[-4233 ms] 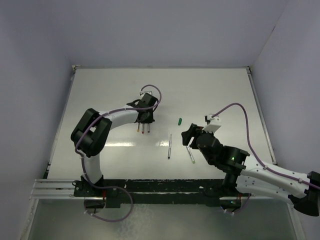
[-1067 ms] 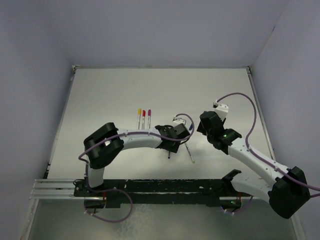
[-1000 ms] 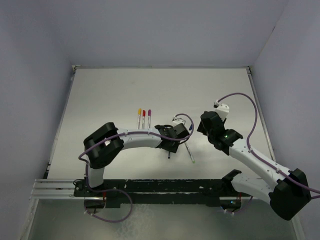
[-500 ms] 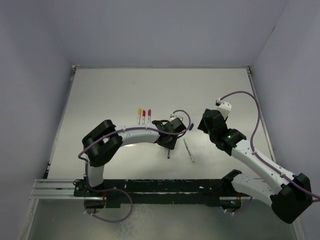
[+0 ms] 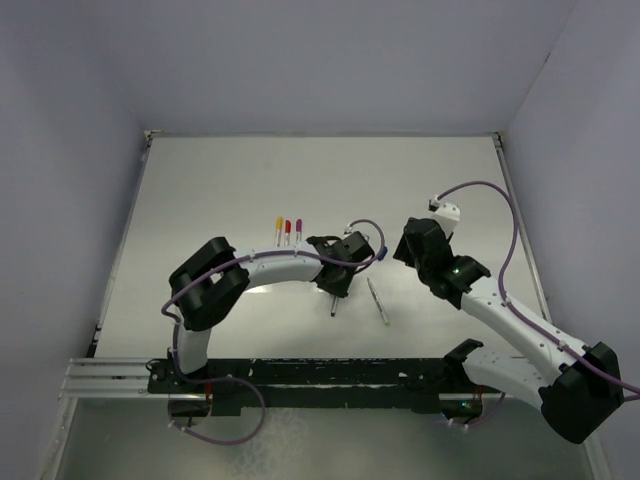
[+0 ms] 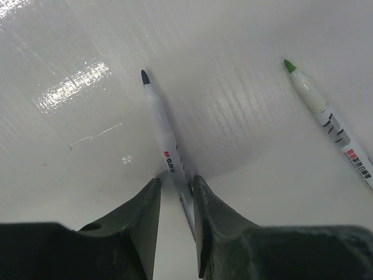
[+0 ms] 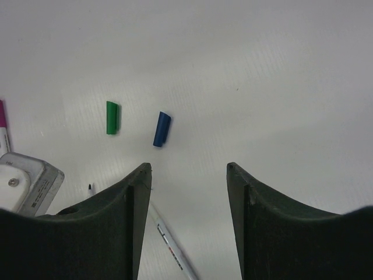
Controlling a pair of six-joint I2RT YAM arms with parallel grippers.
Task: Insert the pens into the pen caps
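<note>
On the desk (image 5: 220, 190), the left pincer (image 6: 176, 179) stands narrow around the dark-tipped pen (image 6: 166, 143), whose tip points to 11 o'clock. I cannot tell whether it truly grips. The pen sits off-centre against 1 jaw, so it may swivel or slip. The green-tipped pen (image 6: 326, 119) lies at 2 o'clock. The right pincer (image 7: 187, 169) gapes wide and empty. The blue cap (image 7: 162, 129), at its 11 o'clock, could roll away if nudged.
</note>
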